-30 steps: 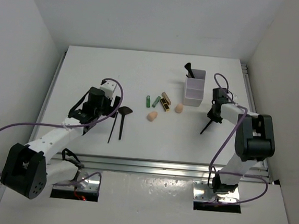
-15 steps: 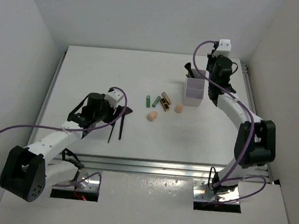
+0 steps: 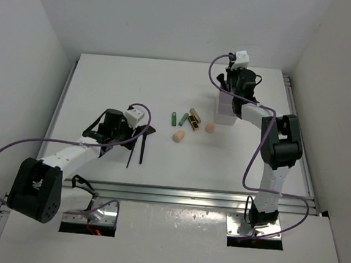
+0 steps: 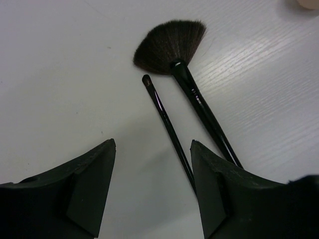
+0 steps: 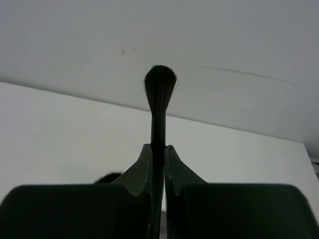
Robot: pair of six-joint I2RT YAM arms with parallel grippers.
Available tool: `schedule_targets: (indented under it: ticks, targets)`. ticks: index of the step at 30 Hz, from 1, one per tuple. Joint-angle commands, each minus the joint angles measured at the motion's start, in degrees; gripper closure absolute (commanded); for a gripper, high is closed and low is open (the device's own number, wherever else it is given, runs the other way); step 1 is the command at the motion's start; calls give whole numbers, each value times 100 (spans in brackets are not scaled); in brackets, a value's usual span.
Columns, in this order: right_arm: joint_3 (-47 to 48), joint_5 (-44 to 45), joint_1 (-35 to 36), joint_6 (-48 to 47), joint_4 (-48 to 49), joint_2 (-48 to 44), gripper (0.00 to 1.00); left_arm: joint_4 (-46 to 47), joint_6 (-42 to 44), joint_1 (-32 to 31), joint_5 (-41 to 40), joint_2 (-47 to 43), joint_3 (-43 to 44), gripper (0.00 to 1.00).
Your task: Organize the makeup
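Note:
My right gripper [image 3: 232, 82] is above the far end of the white box [image 3: 227, 115]. It is shut on a black round-headed brush [image 5: 160, 89], held upright with the head above the fingertips [image 5: 144, 169]. A second dark brush head [image 5: 107, 178] shows low beside it. My left gripper [image 4: 153, 143] is open just above the table, beside the far ends of a fan-headed brush [image 4: 172, 45] and a thin black stick [image 4: 164, 119]; both also show in the top view [image 3: 144, 142]. Two green tubes [image 3: 178, 118], a tan tube [image 3: 195, 113], a black-gold tube [image 3: 192, 123] and two peach sponges [image 3: 179, 136] [image 3: 209, 127] lie mid-table.
White walls enclose the table on three sides. A metal rail [image 3: 176, 193] runs along the near edge. Purple cables loop off both arms. A peach sponge edge [image 4: 306, 2] shows at the top right of the left wrist view.
My right arm has swung from the table's right side up to above the white box, carrying the brush. My left gripper has moved slightly right, beside the brush and stick.

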Motion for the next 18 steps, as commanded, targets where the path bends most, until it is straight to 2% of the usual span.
schedule_targets:
  ticks: [1, 6, 10, 11, 14, 18]
  targets:
    - [203, -271, 61, 108, 499, 64, 100, 42, -71, 81, -31, 193, 315, 33]
    - [-517, -130, 149, 406, 683, -67, 100, 95, -194, 81, -31, 334, 316, 31]
    - [-1167, -104, 202, 424, 858, -392, 91, 95, -133, -51, 75, 527, 316, 24]
    - [-1220, -60, 211, 485, 920, -427, 83, 147, -81, -103, 75, 615, 316, 22]
    - [-1414, 19, 219, 495, 1008, -603, 69, 148, -80, -104, 75, 773, 429, 21]
    - [-1634, 125, 228, 416, 1140, -893, 56, 148, -150, -104, 127, 984, 500, 24]
